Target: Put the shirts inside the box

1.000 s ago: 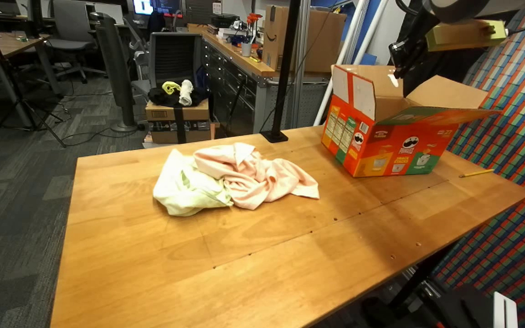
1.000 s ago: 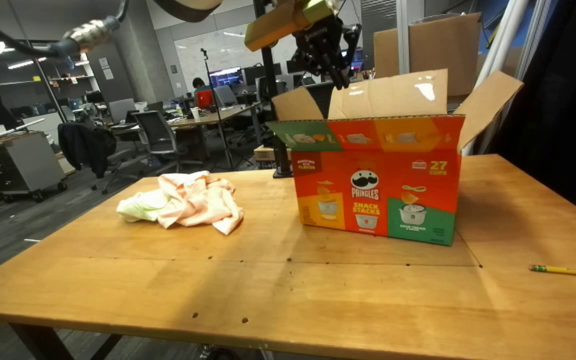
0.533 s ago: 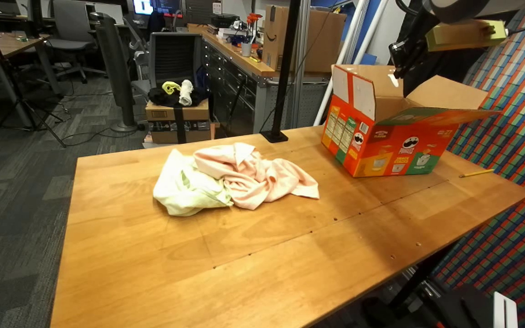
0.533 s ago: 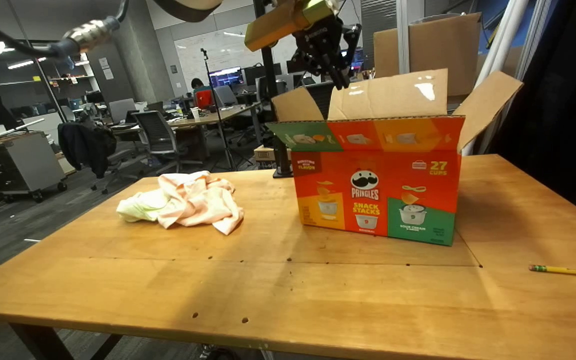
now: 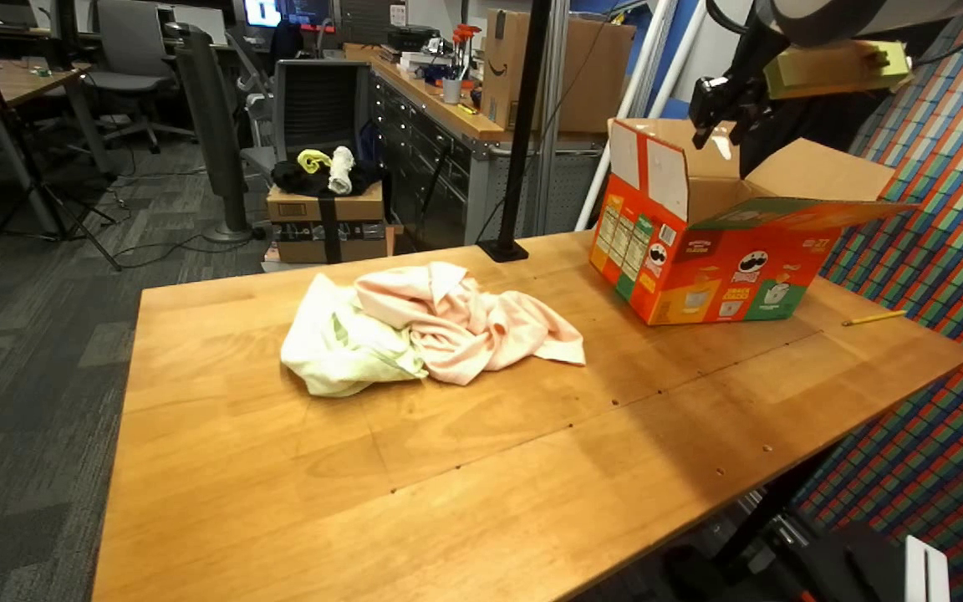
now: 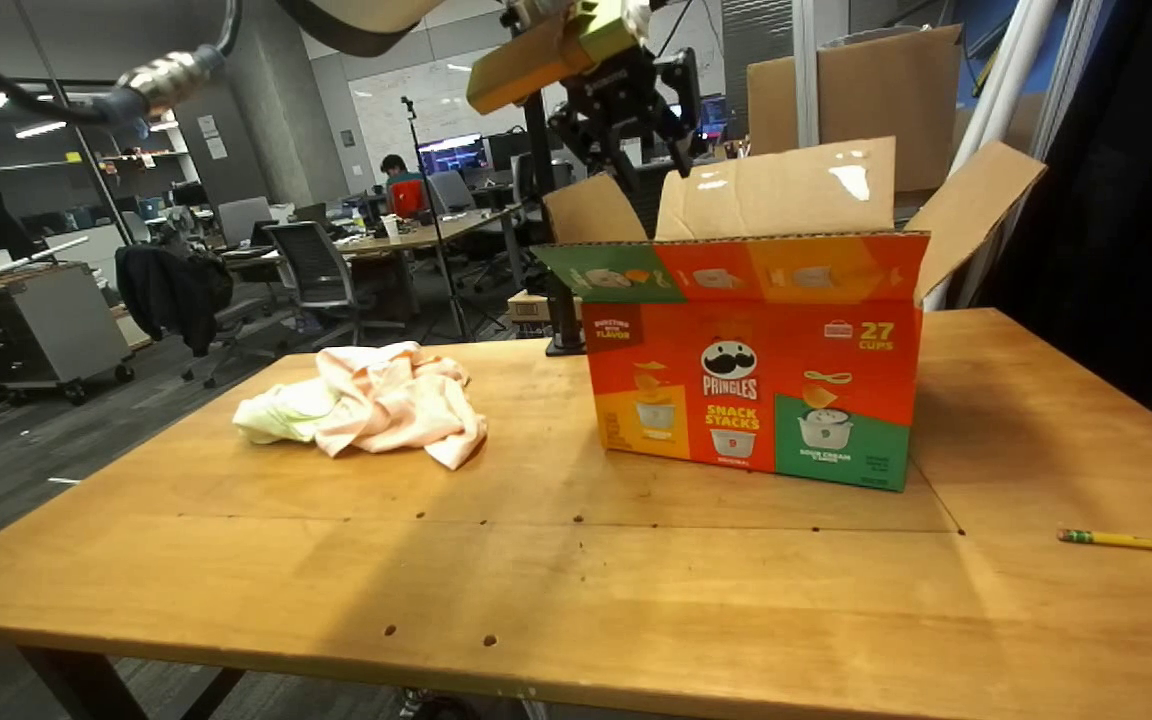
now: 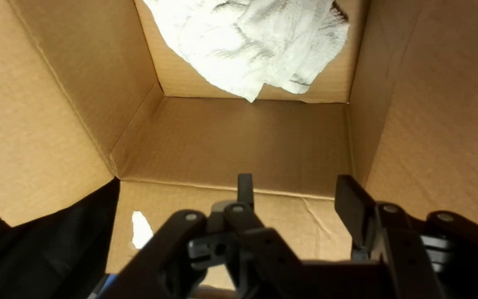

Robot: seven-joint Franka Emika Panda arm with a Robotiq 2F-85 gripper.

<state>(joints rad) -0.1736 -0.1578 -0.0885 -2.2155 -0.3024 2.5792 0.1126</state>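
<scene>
The box (image 5: 724, 284) is an orange-red Pringles carton with its flaps open, also in an exterior view (image 6: 751, 385). A pale green shirt (image 5: 348, 347) and a pink shirt (image 5: 481, 330) lie crumpled against each other on the table, in both exterior views. My gripper (image 5: 722, 152) is above the box's opening, near its back flap, fingers pointing down. In the wrist view the gripper (image 7: 295, 185) is open with nothing between its fingers. A white cloth (image 7: 255, 45) lies inside the box, partly cut off by the top of the frame.
Box flaps stick up and out, one broad flap (image 6: 776, 190) close to the gripper. A black pole (image 5: 508, 249) stands at the table's edge between shirts and box. A yellow pencil (image 6: 1136, 541) lies beside the box. The wooden table (image 5: 481, 518) carries all of these.
My gripper's fingers were together before and are now spread apart. The arm has shifted slightly to the left in both exterior views. The shirts and the box have not moved.
</scene>
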